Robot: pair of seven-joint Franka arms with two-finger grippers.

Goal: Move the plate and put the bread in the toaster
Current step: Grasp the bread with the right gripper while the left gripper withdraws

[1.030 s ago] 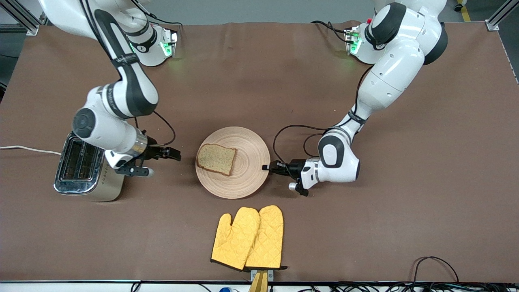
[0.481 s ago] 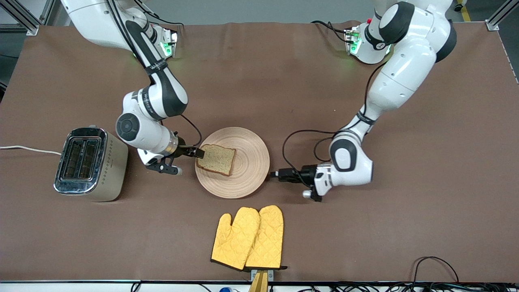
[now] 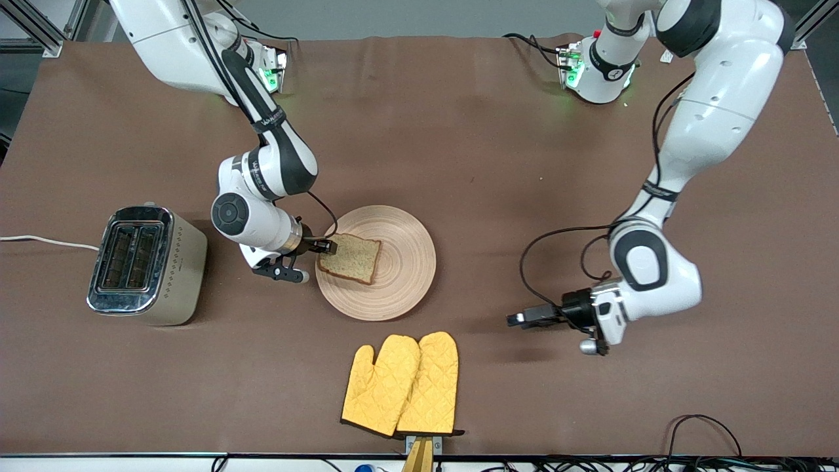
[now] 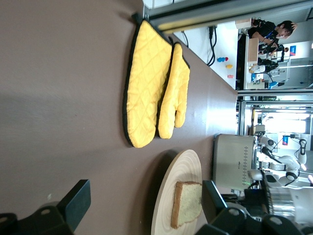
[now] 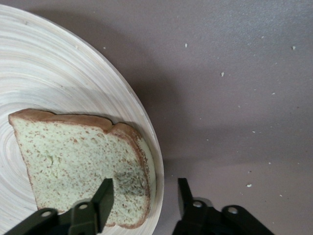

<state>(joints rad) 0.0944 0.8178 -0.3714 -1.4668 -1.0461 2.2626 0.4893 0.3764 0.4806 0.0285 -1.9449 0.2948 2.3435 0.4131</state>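
Note:
The wooden plate [image 3: 401, 265] lies mid-table with the bread [image 3: 351, 257] flat on the side toward the toaster [image 3: 141, 262]. My right gripper [image 3: 326, 247] is low at the bread's edge, open. In the right wrist view one finger [image 5: 100, 200] is over the bread [image 5: 83, 161] and the other is over the cloth outside the plate [image 5: 58, 73] rim. My left gripper [image 3: 516, 320] is open and empty over bare table, away from the plate toward the left arm's end. The left wrist view shows the plate [image 4: 183, 188] and bread between its fingers and the toaster beyond the right-hand one.
A pair of yellow oven mitts [image 3: 401, 383] lies nearer the front camera than the plate, also in the left wrist view [image 4: 151, 98]. The toaster's white cord [image 3: 39, 240] runs off the right arm's end of the brown cloth table.
My right gripper moved from beside the toaster to the bread's edge on the plate. My left gripper drew back from the plate's rim toward the left arm's end and lower in the front view.

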